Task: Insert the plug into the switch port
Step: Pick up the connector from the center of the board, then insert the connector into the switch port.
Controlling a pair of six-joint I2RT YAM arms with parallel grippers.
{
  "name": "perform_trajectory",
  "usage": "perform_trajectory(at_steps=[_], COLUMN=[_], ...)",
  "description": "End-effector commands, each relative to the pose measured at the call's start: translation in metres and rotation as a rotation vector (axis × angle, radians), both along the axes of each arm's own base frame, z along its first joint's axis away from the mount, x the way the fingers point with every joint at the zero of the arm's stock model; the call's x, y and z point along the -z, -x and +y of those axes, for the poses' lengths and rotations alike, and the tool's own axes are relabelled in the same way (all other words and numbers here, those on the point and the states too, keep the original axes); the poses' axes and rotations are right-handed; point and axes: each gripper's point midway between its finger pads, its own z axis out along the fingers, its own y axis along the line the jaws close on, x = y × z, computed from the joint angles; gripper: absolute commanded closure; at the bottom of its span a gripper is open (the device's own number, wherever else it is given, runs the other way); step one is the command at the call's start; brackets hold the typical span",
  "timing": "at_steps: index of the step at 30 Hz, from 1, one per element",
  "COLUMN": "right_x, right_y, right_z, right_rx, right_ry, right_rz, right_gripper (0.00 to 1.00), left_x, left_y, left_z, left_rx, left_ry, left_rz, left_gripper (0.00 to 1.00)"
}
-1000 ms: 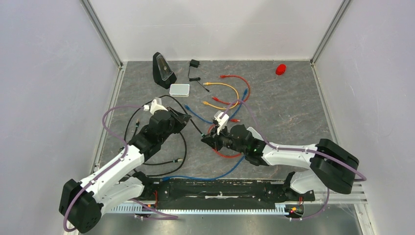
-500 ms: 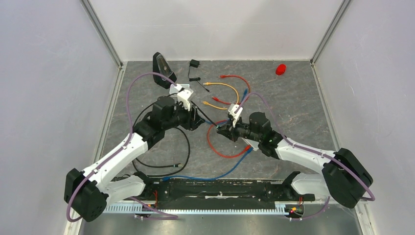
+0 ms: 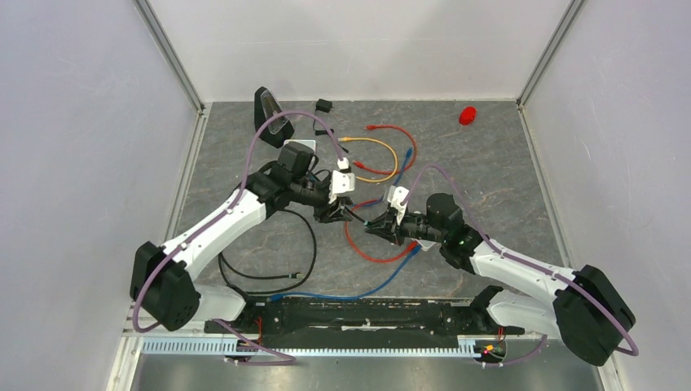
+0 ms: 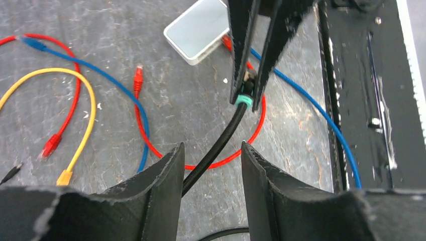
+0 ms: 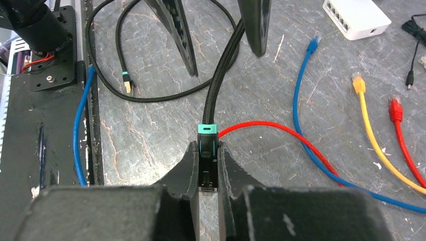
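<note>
Pinching plug [image 5: 208, 138], right gripper [image 5: 207, 153]; left gripper [image 4: 211, 150] spread; switch port [image 5: 340, 15] in right-wrist view only.

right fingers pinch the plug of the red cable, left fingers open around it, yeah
No: the plug in the right fingers is on the black cable, not the red cable; the right wrist view shows it. The rest holds.

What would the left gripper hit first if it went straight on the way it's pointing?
Likely the right gripper, pinching the teal-collared plug directly ahead. The black cable runs between the left gripper's open fingers toward it. The white switch lies farther on; depth is unclear.
</note>
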Motion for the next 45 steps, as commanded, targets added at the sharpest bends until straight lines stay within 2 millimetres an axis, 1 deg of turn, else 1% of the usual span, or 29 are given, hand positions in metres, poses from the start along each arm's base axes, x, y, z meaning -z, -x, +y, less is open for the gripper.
perform_trajectory(at_steps=[1,4,9,16,24,26,30,32,33,34,35,36,37,38,39,41,42,43,45], right_x=[-0.021,-0.019,-0.015,-0.011,-0.009,-0.008,-0.007,-0.007,-0.005,-0.006,-0.006,-0.005,-0.005,-0.004,-0.006,-0.011,-0.016,-0.021,-0.029], right_y=[0.005,0.004,0.004,0.003,0.003,0.003,0.003,0.002,0.002,0.002,0.002,0.001,0.0,-0.002,-0.005,-0.011,-0.015,-0.02,-0.031], right_z=[0.003,0.003,0.006,0.008,0.008,0.008,0.008,0.007,0.007,0.007,0.006,0.006,0.005,0.003,0.001,-0.006,-0.011,-0.017,-0.034], right_rx=[-0.056,-0.058,-0.069,-0.068,-0.063,-0.062,-0.058,-0.052,-0.048,-0.046,-0.043,-0.038,-0.031,-0.015,0.009,0.055,0.081,0.115,0.197], right_ry=[-0.041,-0.025,-0.016,-0.018,-0.017,-0.018,-0.02,-0.02,-0.018,-0.019,-0.018,-0.018,-0.016,-0.014,-0.018,-0.034,-0.048,-0.063,-0.079], right_rz=[-0.099,-0.089,-0.06,-0.031,-0.02,-0.019,-0.013,-0.011,-0.006,-0.008,-0.007,-0.008,-0.009,-0.007,-0.004,0.019,0.027,0.035,0.037], right_gripper=[1.0,1.0,1.0,1.0,1.0,1.0,1.0,1.0,0.99,0.98,0.98,0.97,0.96,0.9,0.82,0.72,0.66,0.58,0.49], left_x=[-0.002,0.0,0.007,0.02,0.031,0.031,0.03,0.03,0.03,0.031,0.031,0.033,0.033,0.034,0.033,0.031,0.027,0.029,0.023], left_y=[0.017,0.019,0.021,0.026,0.024,0.023,0.02,0.018,0.017,0.014,0.012,0.011,0.01,0.009,0.006,-0.001,-0.007,-0.01,-0.022], left_z=[-0.005,-0.011,-0.021,-0.032,-0.035,-0.036,-0.038,-0.04,-0.041,-0.042,-0.043,-0.043,-0.043,-0.043,-0.044,-0.044,-0.045,-0.043,-0.044], left_rx=[0.223,0.265,0.291,0.318,0.299,0.292,0.261,0.236,0.217,0.19,0.168,0.155,0.145,0.128,0.098,0.02,-0.028,-0.074,-0.185], left_ry=[0.012,0.02,-0.02,-0.076,-0.105,-0.106,-0.098,-0.078,-0.07,-0.061,-0.056,-0.058,-0.055,-0.051,-0.042,-0.022,0.004,0.02,0.093], left_rz=[-0.111,-0.129,-0.156,-0.181,-0.159,-0.157,-0.149,-0.146,-0.141,-0.136,-0.13,-0.121,-0.12,-0.115,-0.108,-0.1,-0.106,-0.106,-0.11], left_gripper=[0.5,0.5,0.52,0.58,0.62,0.66,0.82,0.86,0.89,0.95,0.98,0.98,0.98,0.98,0.98,0.98,0.98,0.98,0.98])
